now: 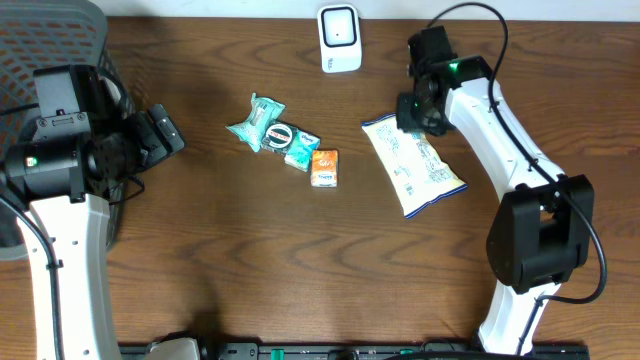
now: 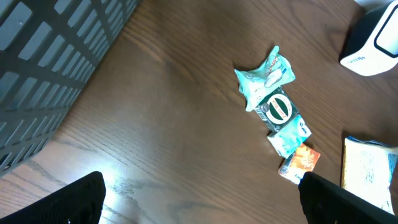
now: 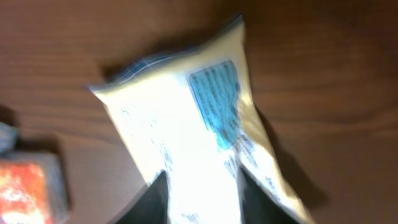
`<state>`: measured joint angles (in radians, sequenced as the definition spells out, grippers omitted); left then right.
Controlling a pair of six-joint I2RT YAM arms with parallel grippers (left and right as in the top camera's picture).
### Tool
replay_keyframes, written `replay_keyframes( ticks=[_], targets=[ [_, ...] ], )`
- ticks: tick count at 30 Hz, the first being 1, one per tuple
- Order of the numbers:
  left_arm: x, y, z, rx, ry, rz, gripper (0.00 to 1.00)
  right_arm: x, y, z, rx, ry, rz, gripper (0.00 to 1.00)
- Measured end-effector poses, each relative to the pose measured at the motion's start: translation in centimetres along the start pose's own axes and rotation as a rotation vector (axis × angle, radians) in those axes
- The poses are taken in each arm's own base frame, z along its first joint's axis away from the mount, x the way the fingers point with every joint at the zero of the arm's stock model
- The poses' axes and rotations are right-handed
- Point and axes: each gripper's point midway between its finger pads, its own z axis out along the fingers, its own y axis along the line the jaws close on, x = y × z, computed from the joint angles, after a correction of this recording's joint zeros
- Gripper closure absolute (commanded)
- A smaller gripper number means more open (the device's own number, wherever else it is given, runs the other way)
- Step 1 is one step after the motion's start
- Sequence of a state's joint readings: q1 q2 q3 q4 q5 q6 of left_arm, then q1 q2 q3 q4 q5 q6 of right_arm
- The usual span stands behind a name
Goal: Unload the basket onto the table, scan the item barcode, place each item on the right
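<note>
Right hand (image 3: 201, 177) is standing over the white pouch (image 3: 186, 118) with both fingers above its face; whether it is already pinching, I cannot tell. On the worktop (image 1: 250, 260) the pouch is lying flat, well apart from the scanner (image 1: 339, 38). It is looking light, soft and slippery, so I am judging its flat sealed edge the best hold. Left hand (image 2: 202, 186) is hanging released, grasping nothing.
</note>
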<state>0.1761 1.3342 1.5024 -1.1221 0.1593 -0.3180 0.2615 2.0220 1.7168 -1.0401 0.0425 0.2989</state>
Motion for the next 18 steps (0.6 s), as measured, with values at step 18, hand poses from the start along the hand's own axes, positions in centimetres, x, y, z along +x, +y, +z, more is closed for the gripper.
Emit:
replay_keyframes(
  ticks=[18],
  targets=[
    [0.0, 0.0, 0.0, 0.0, 0.0, 0.0, 0.03, 9.1, 0.4, 6.2, -0.068, 0.243, -0.003, 0.69]
  ],
)
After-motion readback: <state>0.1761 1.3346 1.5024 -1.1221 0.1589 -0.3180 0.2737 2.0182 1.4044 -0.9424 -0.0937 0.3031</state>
